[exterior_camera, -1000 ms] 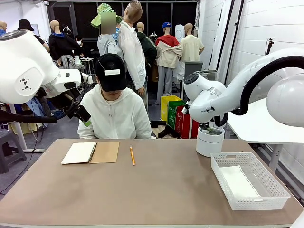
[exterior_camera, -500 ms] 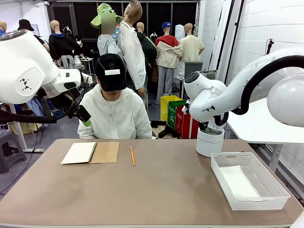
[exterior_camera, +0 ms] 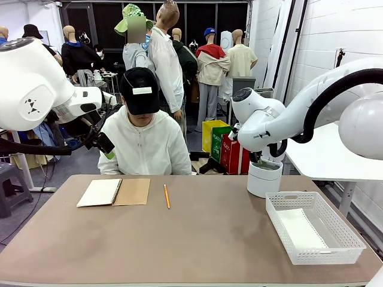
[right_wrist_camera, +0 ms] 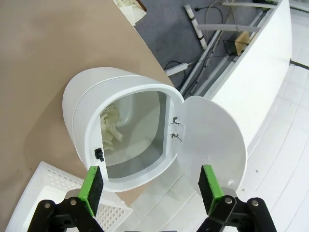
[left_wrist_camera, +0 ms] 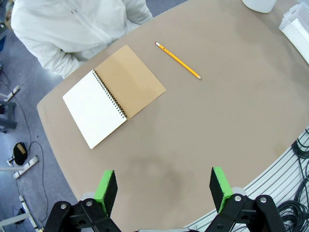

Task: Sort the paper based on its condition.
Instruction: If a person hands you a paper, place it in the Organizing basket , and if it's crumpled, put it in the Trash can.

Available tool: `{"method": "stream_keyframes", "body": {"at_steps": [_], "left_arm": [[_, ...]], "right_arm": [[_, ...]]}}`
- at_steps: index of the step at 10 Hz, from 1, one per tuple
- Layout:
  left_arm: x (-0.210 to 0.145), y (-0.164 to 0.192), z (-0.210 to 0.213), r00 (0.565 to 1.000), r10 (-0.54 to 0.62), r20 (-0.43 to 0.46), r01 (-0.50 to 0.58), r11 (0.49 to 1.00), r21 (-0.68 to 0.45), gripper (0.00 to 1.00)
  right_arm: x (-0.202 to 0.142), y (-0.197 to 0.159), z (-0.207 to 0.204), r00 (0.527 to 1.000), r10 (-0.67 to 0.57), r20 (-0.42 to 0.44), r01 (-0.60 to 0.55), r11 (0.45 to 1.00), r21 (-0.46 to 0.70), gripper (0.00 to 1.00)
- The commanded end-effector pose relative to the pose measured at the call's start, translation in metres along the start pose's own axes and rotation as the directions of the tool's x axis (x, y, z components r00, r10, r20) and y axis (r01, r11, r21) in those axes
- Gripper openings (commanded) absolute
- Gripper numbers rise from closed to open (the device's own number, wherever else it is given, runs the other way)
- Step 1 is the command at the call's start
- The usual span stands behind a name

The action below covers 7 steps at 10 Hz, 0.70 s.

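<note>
Right wrist view: right gripper (right_wrist_camera: pixel 149 186) hangs spread wide, empty, directly above the open white bin (right_wrist_camera: pixel 91 121), where crumpled paper (right_wrist_camera: pixel 111 128) lies inside. Left gripper (left_wrist_camera: pixel 164 186), also spread, hovers over the table (left_wrist_camera: pixel 231 121).

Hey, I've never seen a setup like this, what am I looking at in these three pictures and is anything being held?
Two white robot arms share a brown table with a seated person. The wide picture looks across the table; the other two come from cameras on each arm's wrist. The left pincer hangs open over an open notebook and a pencil, holding nothing. The right pincer is open and empty above a small white bin with its lid open and crumpled paper inside. A flat sheet lies in the white basket.
</note>
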<state>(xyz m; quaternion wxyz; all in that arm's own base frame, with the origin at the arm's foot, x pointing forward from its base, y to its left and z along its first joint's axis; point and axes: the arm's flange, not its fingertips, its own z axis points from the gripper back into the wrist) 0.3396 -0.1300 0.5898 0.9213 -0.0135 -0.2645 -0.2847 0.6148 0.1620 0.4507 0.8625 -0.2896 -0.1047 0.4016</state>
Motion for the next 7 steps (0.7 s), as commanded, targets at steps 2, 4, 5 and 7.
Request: {"method": "stream_keyframes", "body": {"at_steps": [2, 4, 5, 7], "left_arm": [[-0.0004, 0.0014, 0.0005, 1.000, -0.002, 0.002, 0.002, 1.000, -0.002, 1.00], [-0.0004, 0.0014, 0.0005, 1.000, -0.002, 0.002, 0.002, 1.000, -0.002, 1.00], [-0.0004, 0.0014, 0.0005, 1.000, -0.002, 0.002, 0.002, 1.000, -0.002, 1.00], [-0.0004, 0.0014, 0.0005, 1.000, -0.002, 0.002, 0.002, 1.000, -0.002, 1.00]], "right_arm": [[0.0001, 0.0001, -0.0020, 1.000, 0.007, -0.004, -0.007, 1.000, -0.008, 1.00], [0.0001, 0.0001, -0.0020, 1.000, 0.007, -0.004, -0.007, 1.000, -0.008, 1.00], [0.0001, 0.0001, -0.0020, 1.000, 0.007, -0.004, -0.007, 1.000, -0.008, 1.00], [0.0001, 0.0001, -0.0020, 1.000, 0.007, -0.004, -0.007, 1.000, -0.008, 1.00]]}}
